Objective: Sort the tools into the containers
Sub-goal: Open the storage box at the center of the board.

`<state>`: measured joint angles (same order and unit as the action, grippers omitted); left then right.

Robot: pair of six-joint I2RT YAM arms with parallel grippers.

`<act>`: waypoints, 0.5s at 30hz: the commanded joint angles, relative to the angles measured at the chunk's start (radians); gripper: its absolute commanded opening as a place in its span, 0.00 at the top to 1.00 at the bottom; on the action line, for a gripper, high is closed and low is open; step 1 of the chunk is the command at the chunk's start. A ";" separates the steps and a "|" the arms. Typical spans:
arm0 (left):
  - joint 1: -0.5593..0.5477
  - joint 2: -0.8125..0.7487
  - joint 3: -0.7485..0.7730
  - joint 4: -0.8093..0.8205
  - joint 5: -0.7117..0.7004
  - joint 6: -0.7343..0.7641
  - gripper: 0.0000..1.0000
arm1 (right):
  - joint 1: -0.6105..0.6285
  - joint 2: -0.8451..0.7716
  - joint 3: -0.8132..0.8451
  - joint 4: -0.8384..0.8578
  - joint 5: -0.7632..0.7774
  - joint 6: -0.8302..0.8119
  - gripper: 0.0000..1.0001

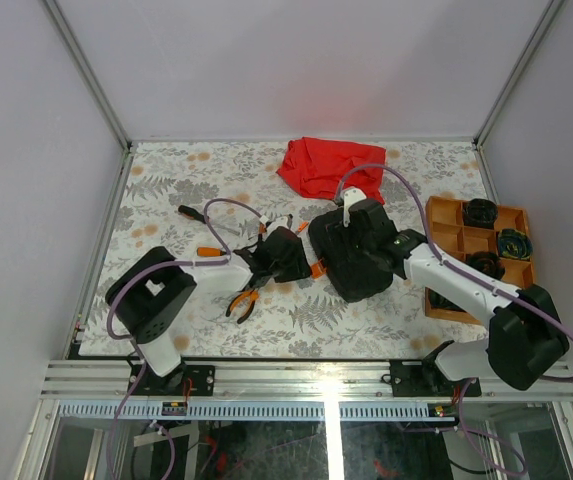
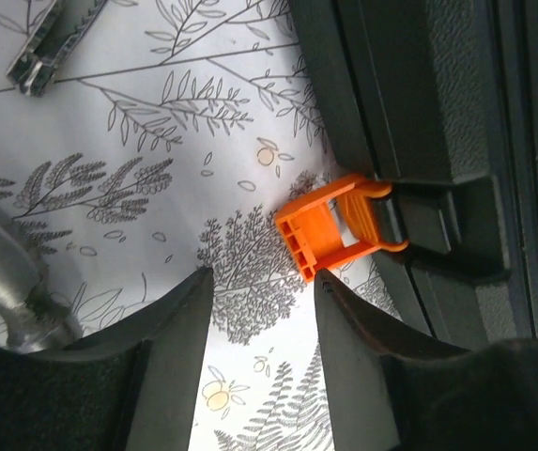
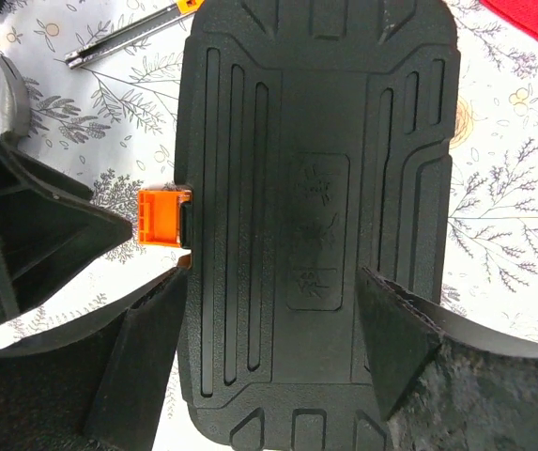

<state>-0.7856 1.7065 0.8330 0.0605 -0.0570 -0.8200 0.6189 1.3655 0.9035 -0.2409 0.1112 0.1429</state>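
The black tool case (image 1: 351, 268) lies shut on the patterned table, its orange latch (image 2: 339, 225) sticking out of its left side. My left gripper (image 2: 264, 282) is open just short of the latch, with only table between its fingers. The right gripper (image 3: 269, 319) hovers open over the case lid (image 3: 320, 188), one finger at the lid's left edge, the other above the lid. The orange pliers (image 1: 244, 300) lie near the left arm. A screwdriver (image 1: 198, 214) lies farther back. A steel hammer head (image 2: 6, 282) shows beside the left gripper. The orange tray (image 1: 446, 240) stands at the right.
A red cloth (image 1: 321, 165) lies at the back, behind the case. A slim metal tool (image 3: 128, 42) rests left of the case's far end. Dark round items (image 1: 481, 212) fill some tray compartments. The left arm's cable (image 1: 228, 215) loops over the tools.
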 commanded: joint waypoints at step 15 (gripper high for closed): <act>-0.017 0.094 0.061 0.008 -0.054 -0.112 0.70 | -0.004 -0.106 -0.047 0.077 0.005 -0.015 0.34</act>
<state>-0.7925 1.7737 0.8883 0.0681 -0.0792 -0.9073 0.6189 1.3003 0.8623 -0.2081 0.1120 0.1390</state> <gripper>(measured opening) 0.317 0.665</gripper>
